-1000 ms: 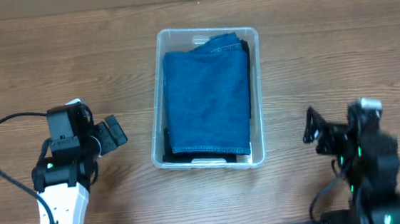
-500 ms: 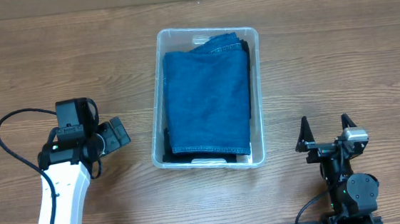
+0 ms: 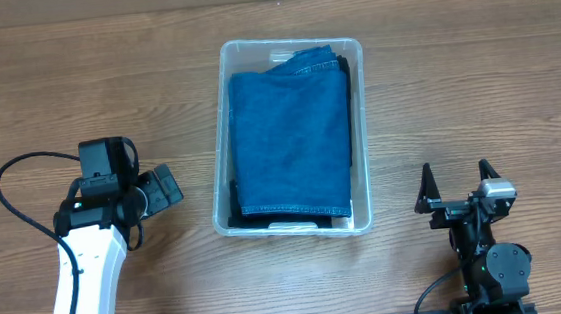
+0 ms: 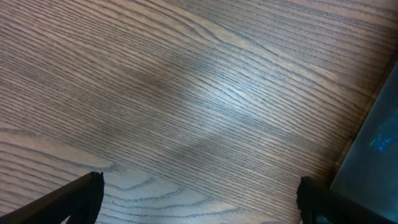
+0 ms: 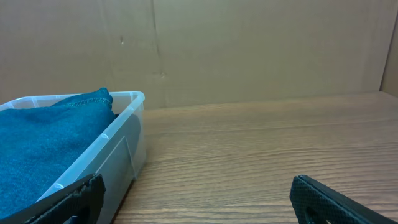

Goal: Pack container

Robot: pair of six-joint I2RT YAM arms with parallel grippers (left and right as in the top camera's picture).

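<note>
One container [image 3: 221, 187] sits on the wooden table [image 3: 474, 71], in the middle and a little toward the far side, its long sides running near to far. It holds one folded piece of blue denim [image 3: 292, 136] that fills most of it. A strip of dark fabric [image 3: 275, 219] shows under the denim along the near edge and at the far right corner.

There are two arms, one on each side, and nothing lies between either of them and the container. The left gripper [image 3: 166, 188] is just left of the container's near left corner, close to the wall but not touching it. Its fingers [image 4: 78, 196] are spread wide over bare wood and hold nothing. A single black cable [image 3: 8, 203] loops out to the left of that arm.

The right gripper [image 3: 455, 183] is near the front edge, well to the right of the container. Its fingers [image 5: 68, 199] are also wide apart and empty. In its wrist view the container is at the left, with denim reaching the rim and a cardboard wall [image 5: 261, 50] behind the table.
</note>
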